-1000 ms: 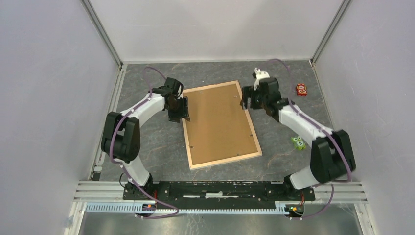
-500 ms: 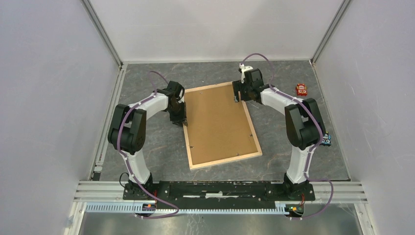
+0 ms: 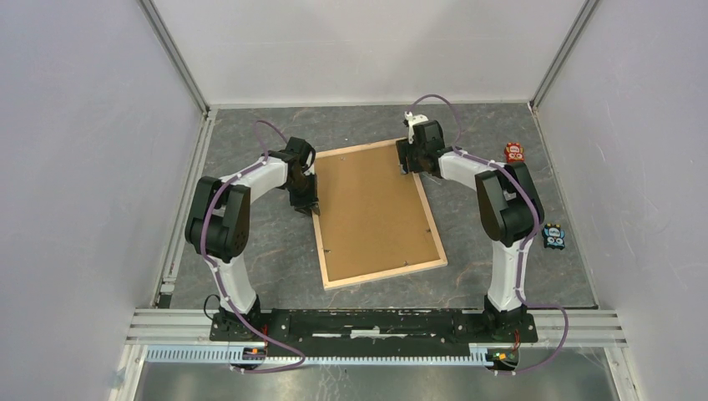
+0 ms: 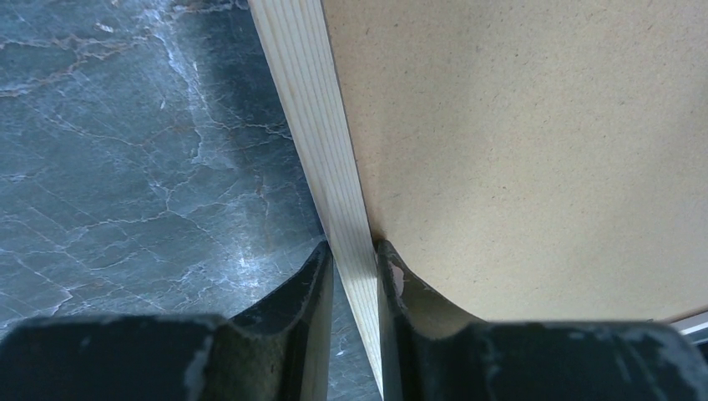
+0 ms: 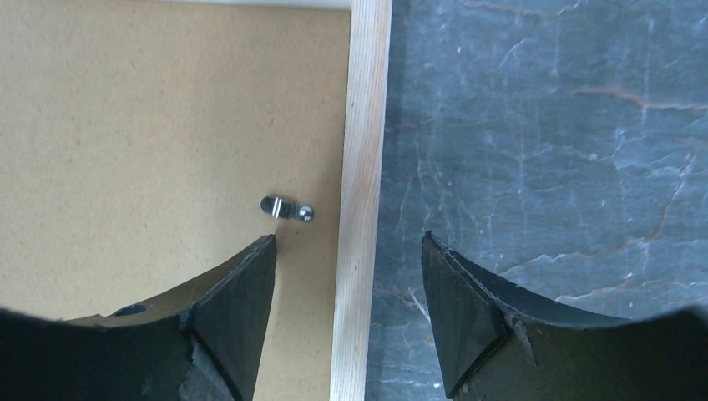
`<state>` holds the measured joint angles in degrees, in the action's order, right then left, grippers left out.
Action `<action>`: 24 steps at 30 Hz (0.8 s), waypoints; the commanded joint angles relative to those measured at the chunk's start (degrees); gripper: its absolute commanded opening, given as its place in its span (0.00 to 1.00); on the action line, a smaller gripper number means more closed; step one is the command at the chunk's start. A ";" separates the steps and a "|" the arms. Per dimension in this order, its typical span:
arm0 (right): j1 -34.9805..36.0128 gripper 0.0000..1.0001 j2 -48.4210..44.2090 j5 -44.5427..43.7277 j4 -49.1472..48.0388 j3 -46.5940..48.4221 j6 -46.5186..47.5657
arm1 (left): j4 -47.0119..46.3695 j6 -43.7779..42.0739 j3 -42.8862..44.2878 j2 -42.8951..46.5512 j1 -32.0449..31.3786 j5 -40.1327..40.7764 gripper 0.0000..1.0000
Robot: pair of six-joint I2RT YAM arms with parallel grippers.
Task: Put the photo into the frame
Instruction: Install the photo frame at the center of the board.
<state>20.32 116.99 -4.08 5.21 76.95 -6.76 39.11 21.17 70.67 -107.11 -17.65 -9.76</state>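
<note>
The frame (image 3: 383,274) of pale wood lies face down on the dark table, with its brown backing board (image 3: 371,205) facing up. My left gripper (image 3: 308,199) is shut on the frame's left rail (image 4: 309,125), one finger outside the rail and the other on the backing board (image 4: 518,125). My right gripper (image 3: 408,164) is open near the far right corner. It straddles the right rail (image 5: 367,100) with a gap on both sides. A small metal clip (image 5: 286,209) sits just beyond its inner finger. The photo is not in view.
A red toy block (image 3: 514,153) lies at the far right of the table and a blue one (image 3: 553,236) nearer on the right. Grey walls close in on the left, right and back.
My left gripper's jaws have closed on the frame's left rail. The right arm has swung to the frame's far right corner and come down over the rail, its jaws narrowing a little.
</note>
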 commanded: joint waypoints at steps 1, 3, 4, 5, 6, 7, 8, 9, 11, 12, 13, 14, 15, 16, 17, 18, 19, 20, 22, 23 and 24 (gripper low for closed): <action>0.34 0.69 2.03 -2.08 -1.68 3.56 0.90 | -1.30 -1.88 1.17 -1.79 -0.56 0.82 0.22; 0.34 0.67 2.75 -2.70 -1.62 4.21 0.68 | -1.08 -1.91 1.39 -1.98 -0.61 0.83 0.20; 0.34 0.67 3.12 -3.06 -1.69 4.47 0.60 | -1.13 -1.92 1.33 -1.95 -0.58 0.85 0.20; 0.29 0.67 3.43 -3.19 -1.71 4.74 0.33 | -1.07 -1.92 1.31 -1.96 -0.62 0.91 0.20; 0.33 0.67 3.84 -3.22 -1.70 5.10 0.05 | -1.07 -1.96 1.18 -1.94 -0.59 0.89 0.20; 0.34 0.67 4.21 -3.43 -1.47 5.45 -0.17 | -1.11 -1.93 1.09 -2.02 -0.59 0.84 0.20; 0.34 0.67 4.57 -3.55 -1.20 5.80 -0.57 | -1.11 -1.92 1.09 -2.18 -0.58 0.58 0.20; 0.34 0.67 4.82 -3.70 -0.89 6.16 -0.86 | -1.06 -1.92 1.06 -2.34 -0.62 0.45 0.20; 0.34 0.66 5.10 -3.71 -1.13 6.29 -1.15 | -1.08 -1.88 1.13 -2.39 -0.62 0.31 0.20; 0.29 0.66 5.27 -3.80 -1.10 6.37 -1.20 | -1.09 -1.93 1.13 -2.27 -0.63 0.28 0.20; 0.33 0.65 5.48 -4.40 -0.88 6.50 -1.36 | -1.07 -1.92 1.09 -2.20 -0.63 0.52 0.20; 0.31 0.64 5.60 -4.89 -0.66 6.55 -1.66 | -1.07 -1.92 1.00 -2.09 -0.63 0.70 0.19; 0.32 0.64 5.72 -5.49 -0.37 6.63 -1.82 | -1.06 -1.88 0.96 -2.06 -0.68 0.68 0.19; 0.34 0.62 5.80 -5.83 0.15 6.79 -2.14 | -1.06 -1.79 0.96 -2.17 -0.61 0.58 0.19; 0.36 0.61 5.88 -6.00 0.89 6.96 -2.40 | -1.06 -1.75 1.11 -2.21 -0.59 0.42 0.19; 0.41 0.59 5.83 -6.16 1.58 7.16 -2.76 | -1.10 -1.74 1.20 -2.37 -0.64 0.28 0.19; 0.43 0.58 5.70 -6.40 2.24 7.16 -3.30 | -1.12 -1.70 1.30 -2.41 -0.63 0.23 0.19; 0.49 0.57 5.54 -6.58 2.63 7.08 -3.68 | -1.10 -1.59 1.31 -2.47 -0.61 0.10 0.19; 0.51 0.56 5.56 -5.78 3.55 7.35 -4.79 | -1.06 -1.59 1.31 -2.42 -0.63 -0.04 0.19; 0.51 0.54 5.66 -5.35 4.49 7.98 -5.43 | -1.07 -1.50 1.35 -2.50 -0.63 0.02 0.19; 0.57 0.53 6.00 -5.17 5.45 8.68 -5.89 | -1.11 -1.42 1.35 -2.50 -0.61 -0.08 0.18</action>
<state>20.95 121.14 -7.86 5.61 82.85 -10.37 39.59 21.17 71.09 -107.37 -17.74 -9.63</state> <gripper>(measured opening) 0.551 0.291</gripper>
